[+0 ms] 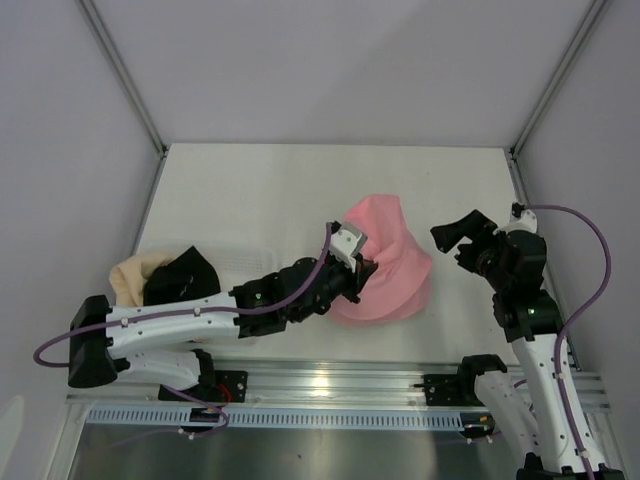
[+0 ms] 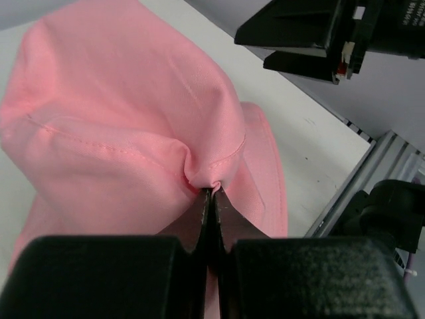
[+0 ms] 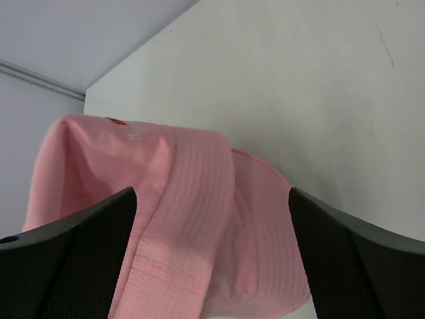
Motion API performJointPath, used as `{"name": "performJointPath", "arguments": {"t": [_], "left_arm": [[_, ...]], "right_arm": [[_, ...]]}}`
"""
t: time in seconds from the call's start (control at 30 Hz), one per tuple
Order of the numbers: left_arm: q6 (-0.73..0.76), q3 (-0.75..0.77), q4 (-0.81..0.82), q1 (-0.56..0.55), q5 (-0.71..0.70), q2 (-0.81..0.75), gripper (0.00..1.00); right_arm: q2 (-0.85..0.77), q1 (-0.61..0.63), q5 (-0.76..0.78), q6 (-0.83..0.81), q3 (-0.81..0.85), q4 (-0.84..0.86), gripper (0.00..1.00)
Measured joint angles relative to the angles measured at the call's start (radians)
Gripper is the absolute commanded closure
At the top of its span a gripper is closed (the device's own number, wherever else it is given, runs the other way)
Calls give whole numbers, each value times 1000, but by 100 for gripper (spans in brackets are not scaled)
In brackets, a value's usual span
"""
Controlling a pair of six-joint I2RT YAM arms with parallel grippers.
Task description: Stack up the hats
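Note:
My left gripper (image 1: 360,268) is shut on a fold of a pink hat (image 1: 380,228) and holds it tilted up over the table. The left wrist view shows the closed jaws (image 2: 212,193) pinching the pink cloth (image 2: 119,113), with the lower brim (image 2: 269,173) to the right. My right gripper (image 1: 452,240) is open and empty just right of the pink hat; the hat shows between its fingers (image 3: 73,259). A black hat (image 1: 185,275) lies on a beige hat (image 1: 128,277) at the left.
The white table (image 1: 250,190) is bounded by grey walls with metal frame posts (image 1: 125,75). An aluminium rail (image 1: 330,385) carrying the arm bases runs along the near edge. The right gripper also shows in the left wrist view (image 2: 312,36).

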Motion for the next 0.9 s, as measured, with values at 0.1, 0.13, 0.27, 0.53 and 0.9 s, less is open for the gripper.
{"name": "performJointPath", "arguments": {"t": [0.1, 0.13, 0.27, 0.53, 0.9], "left_arm": [[-2, -26, 1, -42, -30, 0, 96], [-5, -33, 5, -50, -34, 0, 98], [-27, -42, 11, -57, -57, 0, 99], [-57, -45, 18, -57, -89, 2, 97], [-75, -74, 16, -57, -137, -2, 54]], "right_arm": [[-13, 0, -16, 29, -42, 1, 4], [-19, 0, -28, 52, -65, 8, 7], [-43, 0, -95, 163, -187, 77, 19], [-37, 16, -163, 285, -265, 182, 49], [-33, 39, -164, 362, -261, 294, 100]]}}
